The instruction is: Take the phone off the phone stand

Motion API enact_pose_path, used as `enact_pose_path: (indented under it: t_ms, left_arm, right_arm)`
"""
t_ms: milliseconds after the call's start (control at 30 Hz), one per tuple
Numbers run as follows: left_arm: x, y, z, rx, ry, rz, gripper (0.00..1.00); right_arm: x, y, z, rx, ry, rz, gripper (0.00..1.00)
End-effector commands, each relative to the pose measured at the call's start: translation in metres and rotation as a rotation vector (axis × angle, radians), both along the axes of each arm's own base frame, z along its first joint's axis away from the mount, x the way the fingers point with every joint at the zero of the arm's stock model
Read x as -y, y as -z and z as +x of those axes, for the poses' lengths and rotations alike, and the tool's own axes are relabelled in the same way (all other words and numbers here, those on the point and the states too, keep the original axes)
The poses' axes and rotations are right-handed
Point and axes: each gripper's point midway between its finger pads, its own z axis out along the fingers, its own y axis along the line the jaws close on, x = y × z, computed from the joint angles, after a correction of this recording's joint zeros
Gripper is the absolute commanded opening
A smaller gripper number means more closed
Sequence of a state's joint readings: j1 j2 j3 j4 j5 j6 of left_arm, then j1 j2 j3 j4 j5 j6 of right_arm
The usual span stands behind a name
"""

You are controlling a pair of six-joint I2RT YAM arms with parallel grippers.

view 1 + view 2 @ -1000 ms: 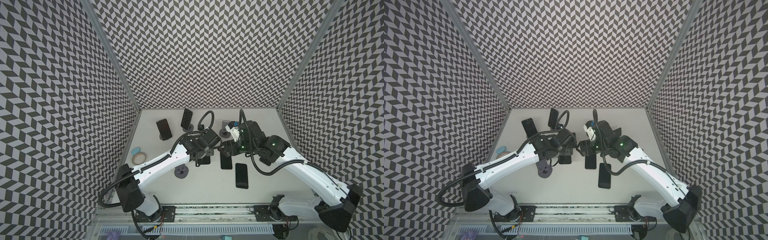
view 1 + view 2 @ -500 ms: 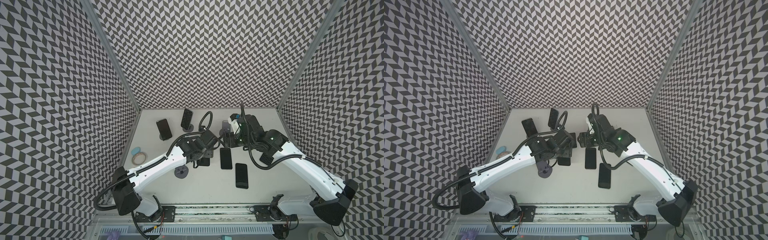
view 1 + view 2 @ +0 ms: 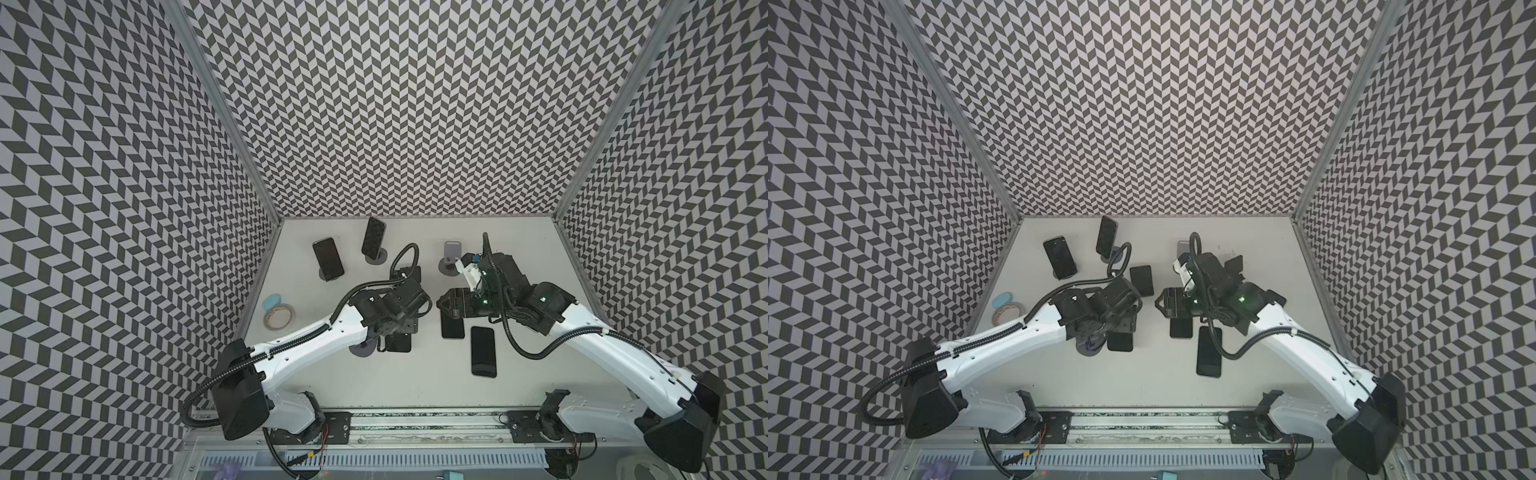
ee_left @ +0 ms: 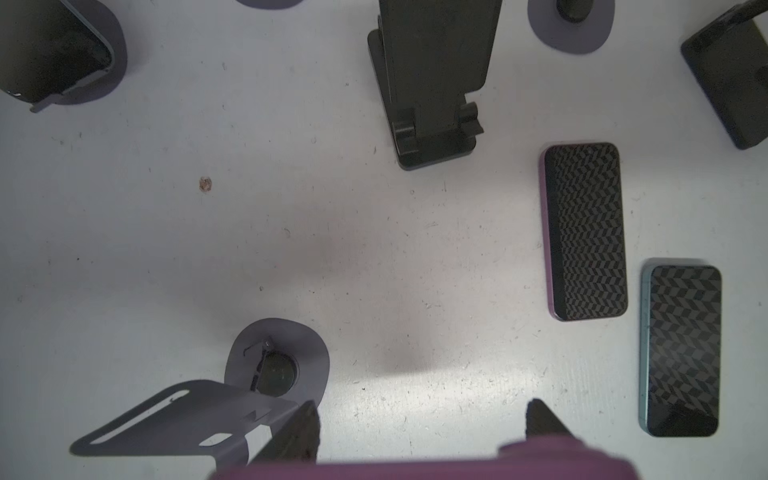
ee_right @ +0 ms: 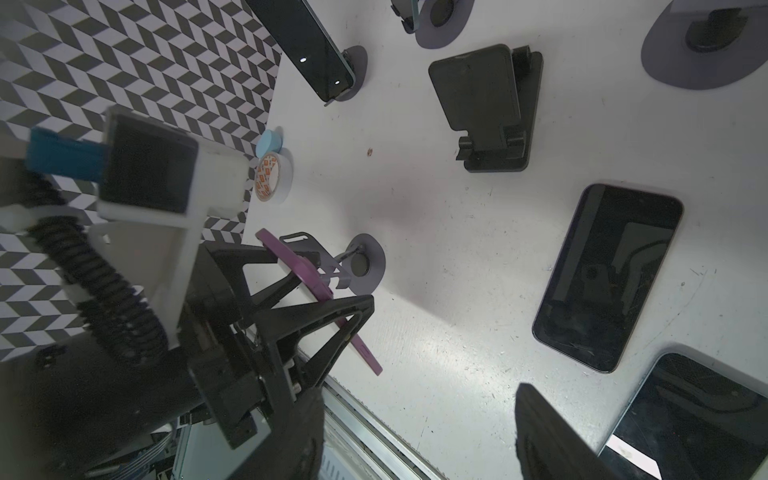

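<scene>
Chevron walls ring a pale surface (image 3: 374,374). Left fingers (image 4: 291,432) clamp the purple phone (image 5: 309,277) just beside its stand (image 5: 365,266); right fingers (image 5: 548,432) gape, empty. Stiff, slick, likely fragile: side edges grip best.

Robotics lab cell: chevron-patterned walls (image 3: 395,104) enclose a white table (image 3: 374,382) bearing 2 rail-mounted arms (image 3: 299,345).

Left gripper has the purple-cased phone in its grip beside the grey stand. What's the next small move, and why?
Probably lower the purple-cased phone onto the bare white table. The left gripper holds it in the air, and the plate of the grey metal stand beside it is already bare.
</scene>
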State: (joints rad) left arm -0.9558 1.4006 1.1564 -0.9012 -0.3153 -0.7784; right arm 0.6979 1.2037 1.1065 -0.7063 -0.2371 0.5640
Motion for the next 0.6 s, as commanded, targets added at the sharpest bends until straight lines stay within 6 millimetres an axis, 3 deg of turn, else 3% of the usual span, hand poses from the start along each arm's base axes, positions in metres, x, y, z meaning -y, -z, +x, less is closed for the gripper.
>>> enact_pose_path:
  t_ms: [0, 433, 567]
  left_arm:
    - [0.011, -0.008, 0.004, 0.030, 0.014, -0.054, 0.61]
    - [0.033, 0.007, 0.011, -0.023, 0.063, -0.087, 0.62]
    - [0.038, 0.011, 0.013, -0.035, 0.076, -0.089, 0.62]
  right_arm:
    - [-0.001, -0.013, 0.012, 0.080, 0.017, 0.018, 0.71]
    - [-0.008, -0.015, 0.018, 0.094, 0.013, 0.035, 0.72]
    - [-0.006, -0.006, 0.018, 0.091, 0.016, 0.021, 0.72]
